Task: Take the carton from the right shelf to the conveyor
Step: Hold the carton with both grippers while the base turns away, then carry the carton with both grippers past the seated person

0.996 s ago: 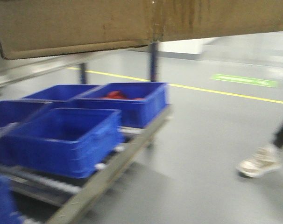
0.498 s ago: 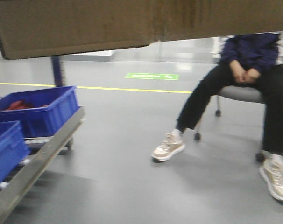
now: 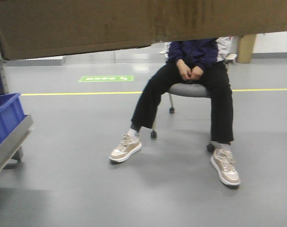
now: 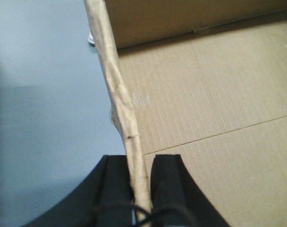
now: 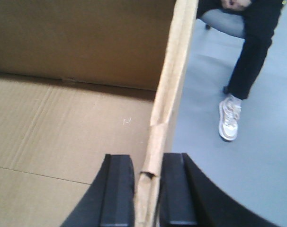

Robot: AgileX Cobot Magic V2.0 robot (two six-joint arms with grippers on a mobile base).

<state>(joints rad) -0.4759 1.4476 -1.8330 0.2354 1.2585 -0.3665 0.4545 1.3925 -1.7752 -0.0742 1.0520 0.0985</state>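
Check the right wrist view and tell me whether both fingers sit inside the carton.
No, one of the right gripper's fingers is inside the carton and the other outside, with its side wall between them.

The carton (image 3: 86,23) spans the top of the front view, nearest the camera. Beyond and below it, right of centre, a person (image 3: 191,56) sits on a chair (image 3: 188,90). At the left edge a bin (image 3: 4,118) rests on the shelf (image 3: 11,142). The left gripper (image 4: 139,189) straddles the carton's left wall and the right gripper (image 5: 147,189) its right wall, each with one finger inside and one outside.
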